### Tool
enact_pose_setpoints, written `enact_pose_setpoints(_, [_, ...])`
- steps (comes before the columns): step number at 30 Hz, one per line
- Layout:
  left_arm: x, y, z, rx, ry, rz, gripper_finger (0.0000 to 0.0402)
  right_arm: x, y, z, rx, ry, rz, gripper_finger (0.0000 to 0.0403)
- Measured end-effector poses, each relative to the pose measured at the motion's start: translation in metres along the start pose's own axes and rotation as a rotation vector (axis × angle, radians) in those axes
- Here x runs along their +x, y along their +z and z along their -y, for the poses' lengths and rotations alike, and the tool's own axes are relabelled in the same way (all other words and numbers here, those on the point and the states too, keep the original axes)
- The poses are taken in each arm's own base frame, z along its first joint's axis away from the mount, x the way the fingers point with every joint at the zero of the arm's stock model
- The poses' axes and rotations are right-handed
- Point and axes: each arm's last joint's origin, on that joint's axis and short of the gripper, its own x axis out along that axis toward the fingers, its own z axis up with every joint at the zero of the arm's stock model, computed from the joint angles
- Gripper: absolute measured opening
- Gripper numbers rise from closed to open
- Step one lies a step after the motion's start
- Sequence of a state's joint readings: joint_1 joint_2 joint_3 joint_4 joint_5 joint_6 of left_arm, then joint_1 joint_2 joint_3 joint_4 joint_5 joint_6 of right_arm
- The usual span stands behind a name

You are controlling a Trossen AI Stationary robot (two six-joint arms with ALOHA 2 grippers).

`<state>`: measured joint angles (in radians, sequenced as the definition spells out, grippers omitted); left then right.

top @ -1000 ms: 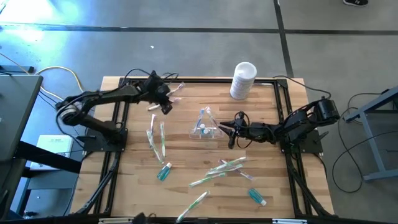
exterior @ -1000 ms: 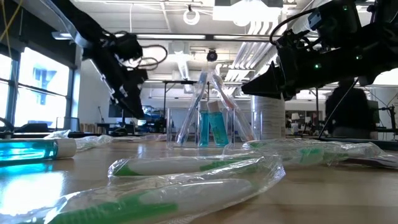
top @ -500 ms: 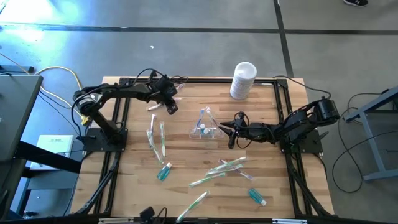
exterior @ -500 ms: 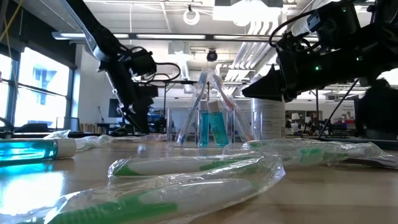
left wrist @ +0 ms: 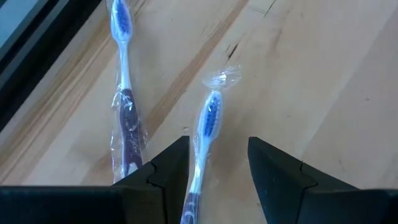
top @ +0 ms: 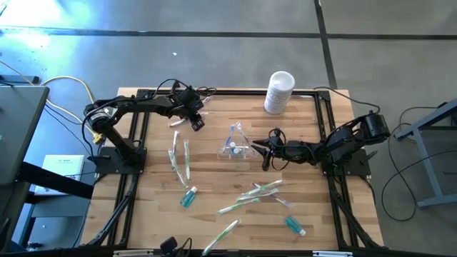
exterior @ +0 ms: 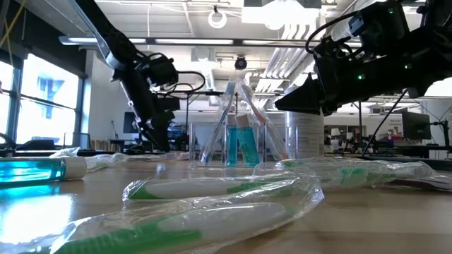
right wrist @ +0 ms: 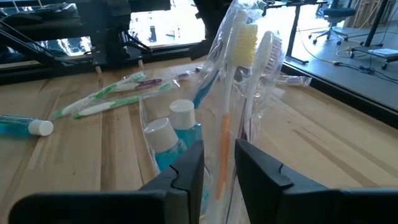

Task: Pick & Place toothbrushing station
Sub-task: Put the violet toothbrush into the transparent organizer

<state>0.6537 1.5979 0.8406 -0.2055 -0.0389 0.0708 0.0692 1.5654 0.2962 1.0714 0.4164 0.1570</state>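
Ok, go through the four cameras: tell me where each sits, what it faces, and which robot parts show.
High: overhead, angled down on the table; both arms, left gripper, right gripper.
Low: at tabletop height, level across wrapped toothbrushes to the cup; both arms show.
Left wrist: over two blue toothbrushes; own fingers straddle one.
Right wrist: faces the cup; own fingers part open beside it.
Shared: cup in high, low, right wrist.
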Motion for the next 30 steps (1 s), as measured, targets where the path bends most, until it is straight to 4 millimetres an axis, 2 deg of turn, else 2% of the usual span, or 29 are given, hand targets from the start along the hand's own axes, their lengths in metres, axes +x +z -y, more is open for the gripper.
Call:
enact_pose_setpoints(9, [0.029, -0.009, 0.001, -0.008, 0.016, -0.075, 0.0157, 0.0, 0.0, 0.0, 0.0, 0.0, 0.0, 0.0083])
enact_pose_setpoints(14, [0.034, -0.013, 0.002, -0.003, 0.013, -0.099, 0.0152, 0.0, 0.0, 0.0, -0.001, 0.0, 0.0, 0.0083])
enact_pose_setpoints(18, [0.035, -0.014, 0.003, -0.005, -0.023, -0.107, 0.0107, 0.0, 0.0, 0.0, -0.001, 0.0, 0.0, 0.0083])
enact_pose_setpoints(22, [0.035, -0.014, 0.004, -0.019, -0.067, -0.107, 0.002, 0.0, 0.0, 0.0, -0.002, 0.0, 0.0, 0.0083])
enact_pose_setpoints(25, [0.035, -0.014, 0.005, -0.083, -0.074, -0.11, 0.0011, 0.0, 0.0, 0.0, -0.002, 0.0, 0.0, 0.0083])
enact_pose_setpoints(30, [0.023, -0.009, 0.012, -0.065, -0.041, -0.077, 0.0005, 0.0, 0.0, 0.0, -0.003, 0.0, 0.0, 0.0083])
